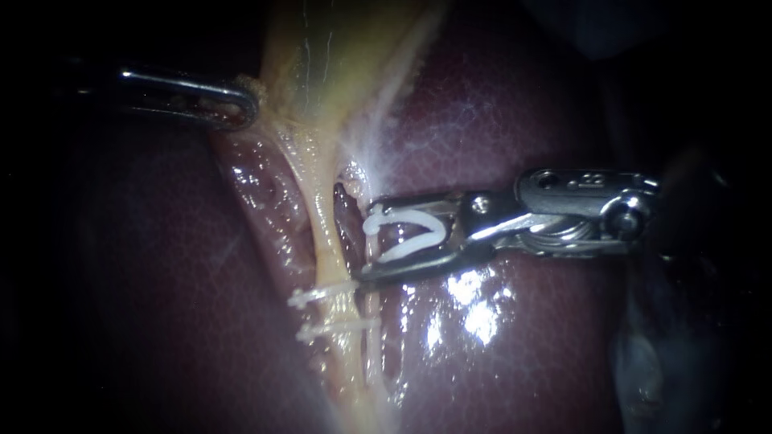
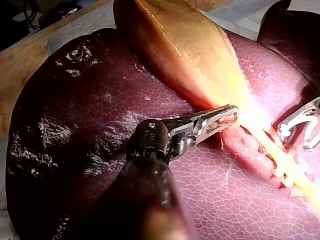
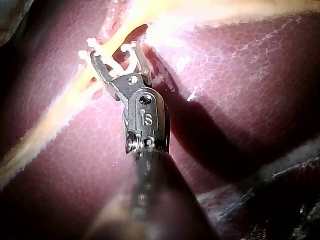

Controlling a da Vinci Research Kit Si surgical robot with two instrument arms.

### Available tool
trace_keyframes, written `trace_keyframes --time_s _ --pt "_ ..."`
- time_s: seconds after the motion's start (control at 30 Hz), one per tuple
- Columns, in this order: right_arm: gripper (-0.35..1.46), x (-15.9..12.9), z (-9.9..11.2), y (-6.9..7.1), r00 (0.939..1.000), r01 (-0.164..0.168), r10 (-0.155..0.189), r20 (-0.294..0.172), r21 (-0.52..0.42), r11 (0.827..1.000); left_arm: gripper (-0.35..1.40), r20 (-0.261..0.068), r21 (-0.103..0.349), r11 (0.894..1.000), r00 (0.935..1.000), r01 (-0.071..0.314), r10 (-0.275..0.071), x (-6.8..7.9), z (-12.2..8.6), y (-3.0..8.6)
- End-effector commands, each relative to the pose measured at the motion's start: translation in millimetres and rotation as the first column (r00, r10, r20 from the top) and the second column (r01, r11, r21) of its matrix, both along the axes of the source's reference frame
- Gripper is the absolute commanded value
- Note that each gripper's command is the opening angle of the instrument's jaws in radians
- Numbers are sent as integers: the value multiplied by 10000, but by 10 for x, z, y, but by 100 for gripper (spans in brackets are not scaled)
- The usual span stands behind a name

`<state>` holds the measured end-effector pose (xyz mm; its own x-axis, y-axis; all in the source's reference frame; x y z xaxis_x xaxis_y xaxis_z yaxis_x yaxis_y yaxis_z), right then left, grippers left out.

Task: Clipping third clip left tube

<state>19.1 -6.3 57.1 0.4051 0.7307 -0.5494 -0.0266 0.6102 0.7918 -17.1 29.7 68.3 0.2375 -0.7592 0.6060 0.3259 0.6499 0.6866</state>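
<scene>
The left tube (image 1: 325, 241) is a pale yellow strand running down from the gallbladder (image 1: 338, 48) over the liver (image 1: 523, 337). Two white clips (image 1: 322, 294) (image 1: 336, 328) cross it low down. My right instrument (image 1: 366, 239) comes in from the right, its jaws wide apart and holding an open white clip (image 1: 406, 233). Its tips lie just right of the tube, above the two clips, and the tube is not between them. My left instrument (image 1: 246, 104) is shut on the gallbladder's edge (image 2: 227, 117) at upper left. The right wrist view shows the loaded jaws (image 3: 114, 52) against the yellow strands.
A thinner pale strand (image 1: 373, 337) runs beside the left tube on its right. Wet dark liver (image 2: 75, 125) surrounds the strands on both sides. A dark opening (image 1: 344, 213) shows between the tube and the liver by the right jaws.
</scene>
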Motion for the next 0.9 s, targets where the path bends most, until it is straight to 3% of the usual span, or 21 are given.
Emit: trace_keyframes --time_s 0.03,0.17,0.63,0.77,0.9 --pt "50 2 5 0 10000 20 -19 -59 96 10000 -35 16 6 10000 10000 -21 21 0 0 0" --pt "50 7 18 -2 9998 52 -43 -188 473 9989 -35 13 3 10000 10000 -19 19 0 0 -1" --pt "49 15 74 -13 9973 643 -601 -417 1085 9920 -35 13 -9 10000 10000 -23 23 -3 1 -4" --pt "49 19 82 -11 9974 593 -543 -472 1108 9921 -35 27 -7 10000 10000 -40 40 -4 2 -5" --pt "49 25 85 -9 9963 225 -100 -848 1486 9886 -35 41 -6 10000 10000 -58 58 -5 3 -5"
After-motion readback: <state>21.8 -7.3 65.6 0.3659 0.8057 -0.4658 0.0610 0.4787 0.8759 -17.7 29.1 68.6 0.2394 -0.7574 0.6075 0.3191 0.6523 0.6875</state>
